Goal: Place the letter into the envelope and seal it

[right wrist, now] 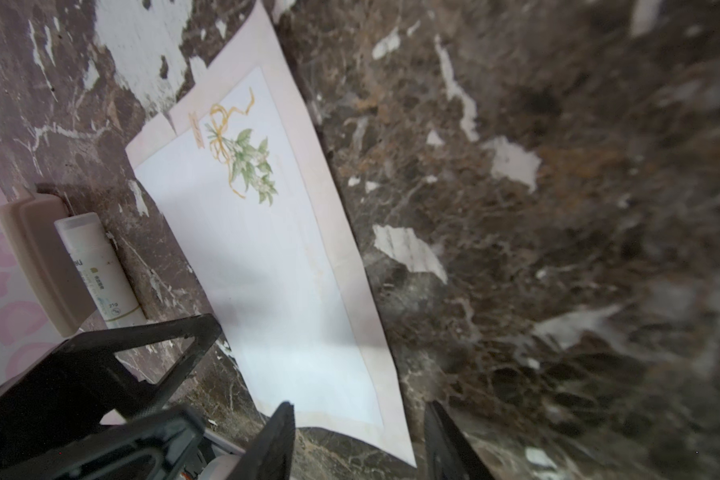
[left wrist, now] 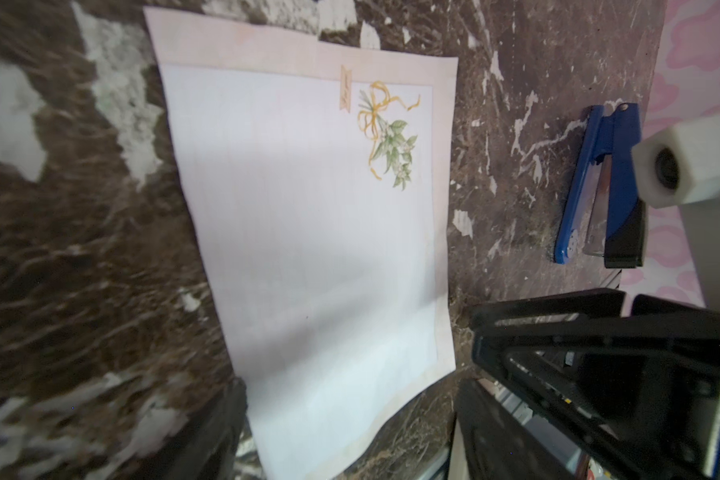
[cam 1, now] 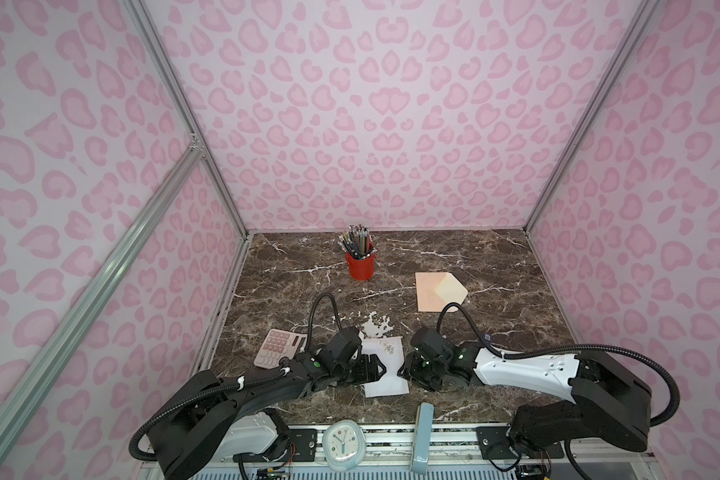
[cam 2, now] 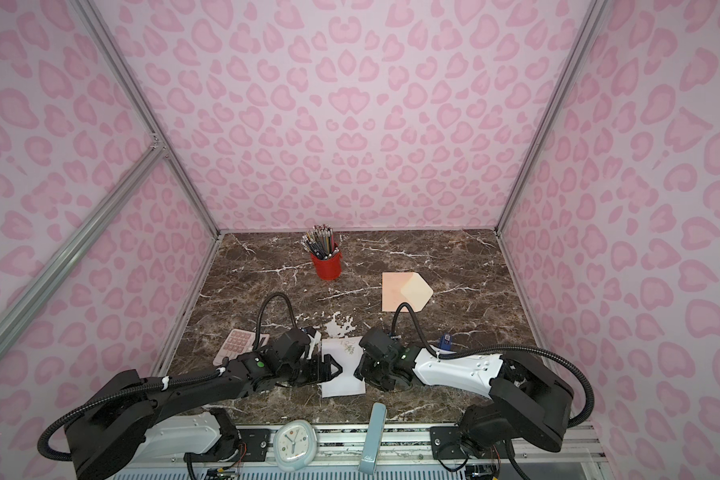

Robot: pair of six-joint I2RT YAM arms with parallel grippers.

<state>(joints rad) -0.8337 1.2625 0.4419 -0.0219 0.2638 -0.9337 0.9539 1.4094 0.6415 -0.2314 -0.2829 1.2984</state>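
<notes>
The letter (cam 1: 387,384) is a white sheet with a green plant drawing near one corner, lying flat at the front middle of the marble table. The left wrist view shows most of the letter (left wrist: 308,228). My left gripper (cam 1: 378,368) is open over the sheet's left side, with a finger on either side of one corner (left wrist: 350,449). At the right edge, my right gripper (cam 1: 405,368) is open too, and another corner lies between its fingers (right wrist: 358,444). The peach-pink envelope (cam 1: 435,293) lies at the back right with its pale flap open, away from both grippers.
A red cup of pencils (cam 1: 360,266) stands at the back. A pink calculator (cam 1: 277,347) and a white glue stick (right wrist: 100,270) lie left of the letter, and a blue stapler (left wrist: 599,187) lies to its right. A clock (cam 1: 344,444) and a grey-blue holder (cam 1: 422,436) sit on the front rail.
</notes>
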